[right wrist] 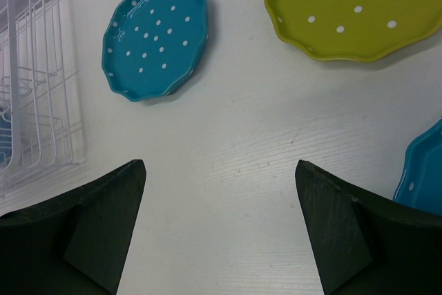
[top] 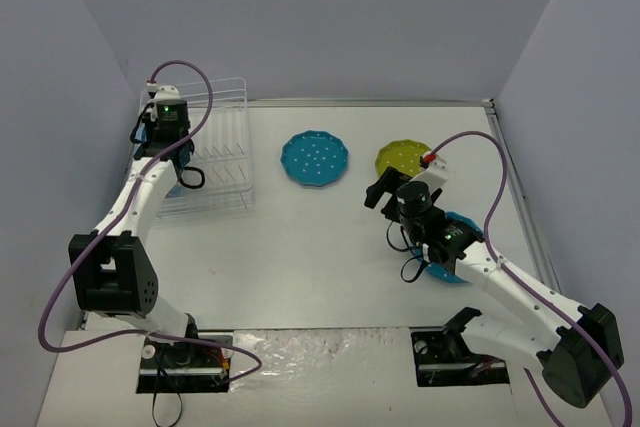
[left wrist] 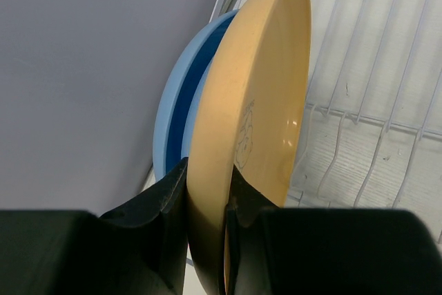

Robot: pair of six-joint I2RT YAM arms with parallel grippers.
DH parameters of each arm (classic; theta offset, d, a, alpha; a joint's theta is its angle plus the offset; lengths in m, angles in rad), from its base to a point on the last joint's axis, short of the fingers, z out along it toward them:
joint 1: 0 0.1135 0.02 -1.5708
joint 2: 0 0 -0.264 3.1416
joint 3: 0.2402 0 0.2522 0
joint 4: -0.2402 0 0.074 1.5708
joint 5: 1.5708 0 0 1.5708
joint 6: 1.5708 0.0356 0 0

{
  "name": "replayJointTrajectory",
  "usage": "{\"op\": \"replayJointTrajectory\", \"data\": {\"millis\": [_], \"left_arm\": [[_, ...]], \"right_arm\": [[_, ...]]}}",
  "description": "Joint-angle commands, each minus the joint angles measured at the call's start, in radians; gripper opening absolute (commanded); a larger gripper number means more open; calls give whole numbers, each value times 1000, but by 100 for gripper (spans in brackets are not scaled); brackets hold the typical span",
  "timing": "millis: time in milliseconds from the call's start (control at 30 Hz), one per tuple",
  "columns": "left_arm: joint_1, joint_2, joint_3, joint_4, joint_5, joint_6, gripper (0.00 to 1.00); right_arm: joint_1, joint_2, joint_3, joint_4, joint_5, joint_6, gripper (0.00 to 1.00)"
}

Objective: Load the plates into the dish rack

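My left gripper (left wrist: 207,174) is shut on the rim of the orange-yellow plate (left wrist: 266,94) and holds it on edge inside the white wire dish rack (left wrist: 373,101). A light blue plate (left wrist: 176,112) stands right behind it, at the rack's left end. In the top view the left gripper (top: 172,147) is over the rack (top: 222,142). My right gripper (right wrist: 219,167) is open and empty above bare table. A teal dotted plate (right wrist: 155,36) and the lime green dotted plate (right wrist: 359,8) lie flat ahead of it. A second teal plate (right wrist: 425,170) lies at its right.
The rack sits at the table's (top: 320,267) far left, against the left wall (top: 60,97). In the top view the teal plate (top: 315,159) and lime plate (top: 403,157) lie mid-table; the second teal plate (top: 452,247) is partly under the right arm.
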Motion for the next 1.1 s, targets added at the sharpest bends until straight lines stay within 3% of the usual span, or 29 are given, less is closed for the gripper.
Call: {"op": "replayJointTrajectory", "data": {"millis": [0, 533, 767, 1067], "left_arm": [[-2, 9, 61, 42, -17, 27, 0], [-13, 88, 149, -99, -34, -21, 1], [-13, 74, 172, -124, -25, -38, 41], [-15, 44, 197, -157, -13, -56, 46]], "right_arm": [[-3, 13, -5, 67, 9, 8, 86], [-5, -1, -18, 74, 7, 11, 86], [-3, -6, -20, 73, 4, 12, 86], [-3, -4, -16, 71, -1, 11, 86]]}}
